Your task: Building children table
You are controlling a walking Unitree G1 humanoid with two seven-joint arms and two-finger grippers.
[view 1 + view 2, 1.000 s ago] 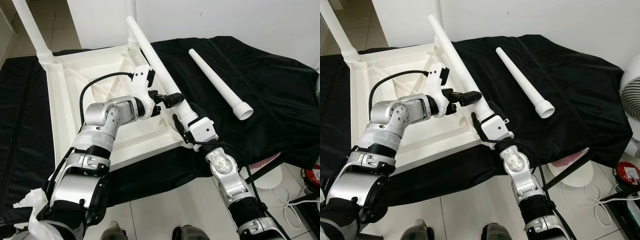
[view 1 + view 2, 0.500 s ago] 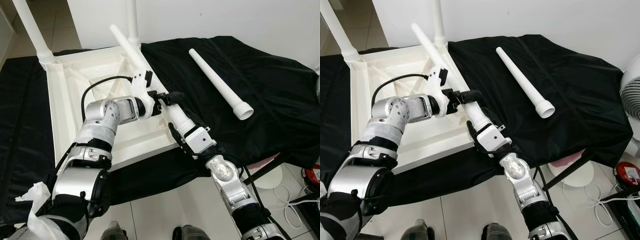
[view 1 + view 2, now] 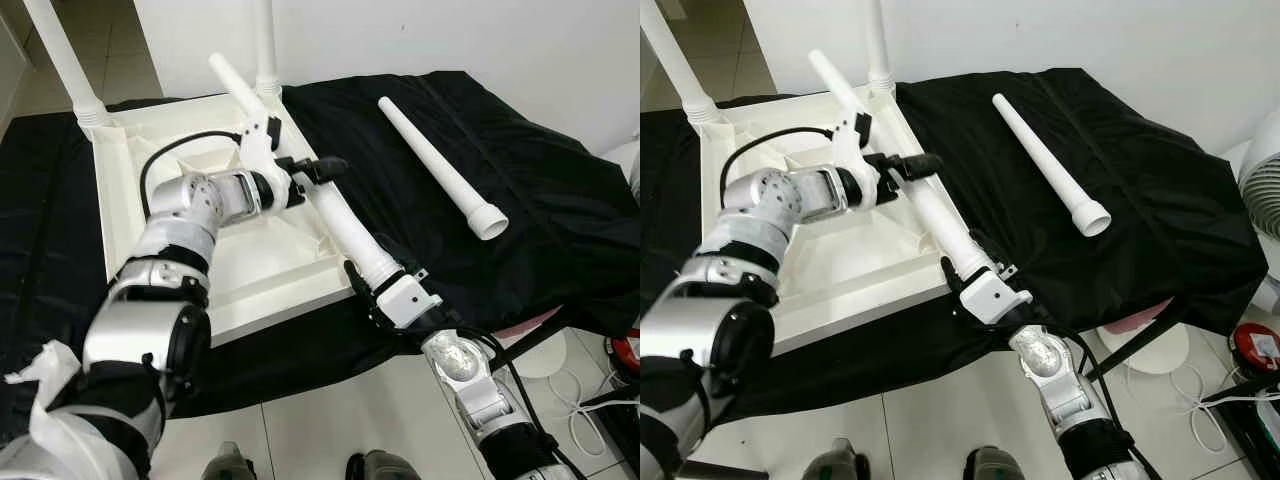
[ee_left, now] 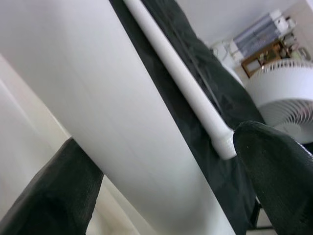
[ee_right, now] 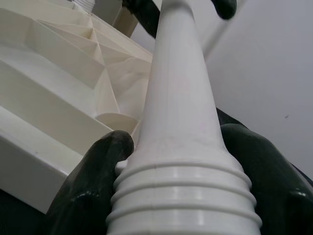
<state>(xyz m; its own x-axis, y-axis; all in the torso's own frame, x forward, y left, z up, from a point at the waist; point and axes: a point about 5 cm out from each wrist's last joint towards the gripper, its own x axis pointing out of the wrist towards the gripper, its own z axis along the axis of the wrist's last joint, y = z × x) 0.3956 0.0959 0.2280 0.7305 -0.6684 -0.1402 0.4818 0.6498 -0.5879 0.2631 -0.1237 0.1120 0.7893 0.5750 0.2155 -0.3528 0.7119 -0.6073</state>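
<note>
The white tabletop (image 3: pixel 250 262) lies upside down on a black cloth, with two legs (image 3: pixel 66 62) standing upright in its far corners. Only my right gripper holds a third white leg (image 3: pixel 345 222) slanted above the tabletop's right side. My left gripper (image 3: pixel 322 168) is open around the leg's middle; in the left wrist view its fingers (image 4: pixel 73 196) stand wide apart. My right gripper (image 3: pixel 374 280) is shut on the ribbed thick end (image 5: pixel 181 196), just off the near right corner. A fourth leg (image 3: pixel 436 166) lies loose on the cloth to the right.
The black cloth (image 3: pixel 530 200) drapes over the work surface down to a tiled floor. A white fan (image 3: pixel 1265 180) stands at the right, its round base (image 3: pixel 548 355) on the floor beside white cables. My feet (image 3: pixel 375 468) are near the front edge.
The held leg has swung: its thin end moved left and its thick end came nearer, to the tabletop's near right corner. Both grippers moved with it; the left one went farther back.
</note>
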